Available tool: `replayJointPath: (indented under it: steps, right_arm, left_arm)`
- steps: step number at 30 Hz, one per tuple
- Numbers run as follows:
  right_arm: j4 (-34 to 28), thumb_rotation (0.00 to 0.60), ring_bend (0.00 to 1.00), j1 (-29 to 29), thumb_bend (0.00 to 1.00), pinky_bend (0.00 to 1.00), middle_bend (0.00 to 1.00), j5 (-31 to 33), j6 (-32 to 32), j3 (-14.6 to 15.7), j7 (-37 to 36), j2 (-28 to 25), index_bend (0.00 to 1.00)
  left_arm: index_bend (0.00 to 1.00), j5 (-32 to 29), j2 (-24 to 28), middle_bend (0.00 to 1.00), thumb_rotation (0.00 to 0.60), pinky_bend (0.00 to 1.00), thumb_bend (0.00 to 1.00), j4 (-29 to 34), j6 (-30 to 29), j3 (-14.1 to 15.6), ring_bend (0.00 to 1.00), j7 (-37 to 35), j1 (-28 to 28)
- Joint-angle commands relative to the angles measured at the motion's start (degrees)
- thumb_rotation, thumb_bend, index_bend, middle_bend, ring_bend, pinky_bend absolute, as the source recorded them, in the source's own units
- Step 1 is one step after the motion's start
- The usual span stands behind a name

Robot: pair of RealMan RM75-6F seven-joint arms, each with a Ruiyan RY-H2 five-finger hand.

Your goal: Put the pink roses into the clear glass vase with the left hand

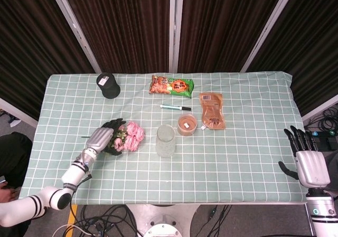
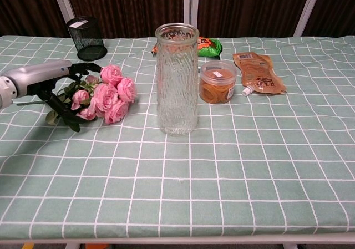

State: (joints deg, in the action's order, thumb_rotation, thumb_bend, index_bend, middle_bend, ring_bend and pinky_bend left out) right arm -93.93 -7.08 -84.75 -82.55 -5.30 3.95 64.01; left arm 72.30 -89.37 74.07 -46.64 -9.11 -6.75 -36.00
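Observation:
A bunch of pink roses (image 1: 133,135) (image 2: 111,93) lies on the checked cloth left of the clear glass vase (image 1: 165,140) (image 2: 177,77), blooms toward the vase. The vase stands upright with nothing in it. My left hand (image 1: 102,139) (image 2: 42,77) reaches over the leafy stem end, fingers spread above the leaves and thumb below them, not closed on the stems. My right hand (image 1: 309,164) hovers at the table's right front edge with its fingers apart, holding nothing; only the head view shows it.
A black mesh cup (image 1: 108,85) (image 2: 86,37) stands at the back left. Behind the vase lie a snack bag (image 1: 171,85) and a pen (image 1: 175,107). An orange-filled tub (image 1: 187,124) (image 2: 217,82) and a brown pouch (image 1: 212,110) (image 2: 258,78) sit to the vase's right.

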Motion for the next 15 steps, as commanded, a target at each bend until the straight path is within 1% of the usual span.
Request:
replayJointPath:
  steps: [1,5,8,10,11,12,15]
  right_arm:
    - [0.0,0.6,0.0,0.0,0.13,0.0,0.0,0.1,0.1,0.0,0.1,-0.1,0.0]
    - [-0.2,0.6,0.0,0.1,0.13,0.0,0.0,0.1,-0.3,0.0,0.2,-0.4,0.0]
    - [-0.5,0.6,0.0,0.4,0.13,0.0,0.0,-0.2,-1.0,0.1,0.2,-0.6,0.0]
    - [-0.5,0.6,0.0,0.7,0.13,0.0,0.0,-0.1,-1.2,0.1,0.2,-0.7,0.0]
    - [-0.5,0.6,0.0,0.7,0.13,0.0,0.0,0.0,-1.2,0.1,0.1,-0.8,0.0]
    - [-0.4,0.6,0.0,0.7,0.13,0.0,0.0,0.2,-1.1,0.1,0.0,-0.8,0.0]
    - [-0.1,0.6,0.0,0.8,0.13,0.0,0.0,0.5,-0.8,0.2,-0.3,-0.6,0.0]
  left_arm:
    - [0.07,-0.9,-0.3,0.0,0.6,0.12,0.05,-0.5,1.4,0.1,0.0,-0.8,-0.6]
    - [0.08,-1.8,-0.6,0.01,0.6,0.14,0.05,-1.3,3.3,0.6,0.0,-0.5,-1.3]
    - [0.1,-2.7,-1.5,0.03,0.6,0.16,0.07,-2.1,2.6,0.3,0.0,-0.4,-1.3]
    - [0.14,-3.0,-2.4,0.07,0.6,0.18,0.09,-2.5,0.7,-0.3,0.03,-0.5,-0.8]
    - [0.17,-3.1,-2.8,0.1,0.6,0.2,0.11,-2.7,0.1,-0.3,0.06,-0.4,-0.6]
    - [0.2,-3.0,-3.0,0.14,0.6,0.22,0.12,-2.8,-0.3,-0.3,0.1,-0.4,-0.6]
    - [0.24,-2.9,-3.4,0.2,0.6,0.27,0.14,-3.2,-0.7,0.0,0.15,0.2,-0.5]
